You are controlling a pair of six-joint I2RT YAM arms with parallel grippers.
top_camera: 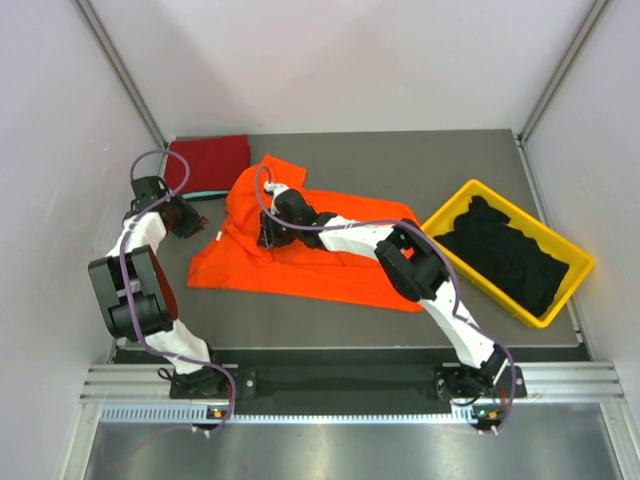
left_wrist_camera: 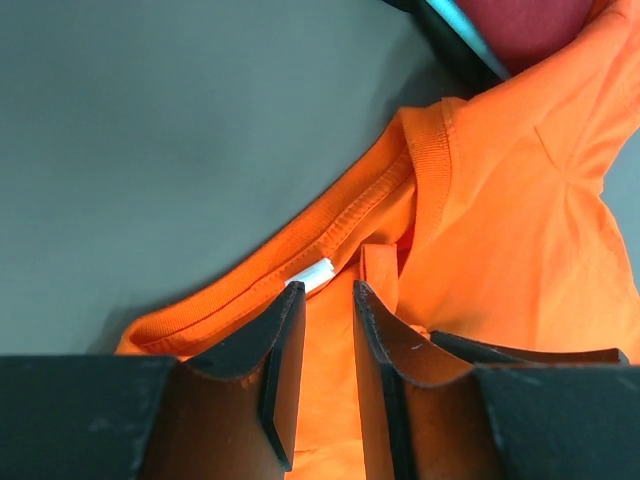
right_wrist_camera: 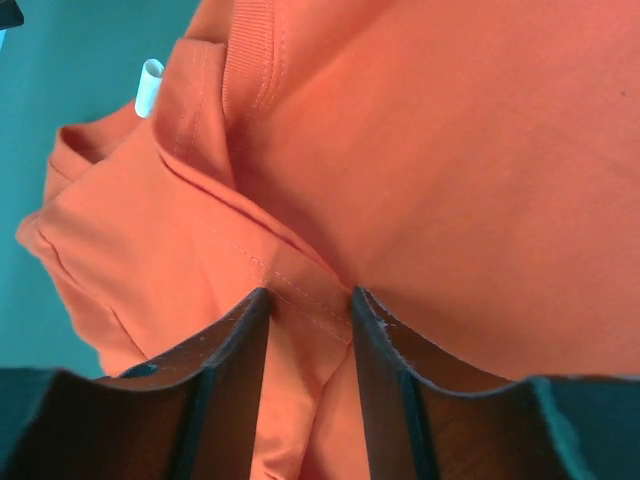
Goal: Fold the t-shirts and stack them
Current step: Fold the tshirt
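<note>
The bright orange t-shirt (top_camera: 320,262) lies spread and rumpled across the middle of the table. My left gripper (top_camera: 205,226) is at its left edge. In the left wrist view the gripper (left_wrist_camera: 328,288) is part open over orange cloth just below the collar (left_wrist_camera: 350,215), by the white tag (left_wrist_camera: 312,275). My right gripper (top_camera: 268,238) is on the shirt's upper left part, and in its wrist view the gripper (right_wrist_camera: 310,295) is closing on a stitched fold of the orange shirt (right_wrist_camera: 450,180). The dark red t-shirt (top_camera: 210,160) lies folded at the back left on a teal one (top_camera: 205,194).
A yellow plastic bin (top_camera: 573,283) stands at the right and holds several black t-shirts (top_camera: 505,255). White walls and metal posts close in the table on the left, back and right. The dark red shirt also shows in the left wrist view (left_wrist_camera: 530,25).
</note>
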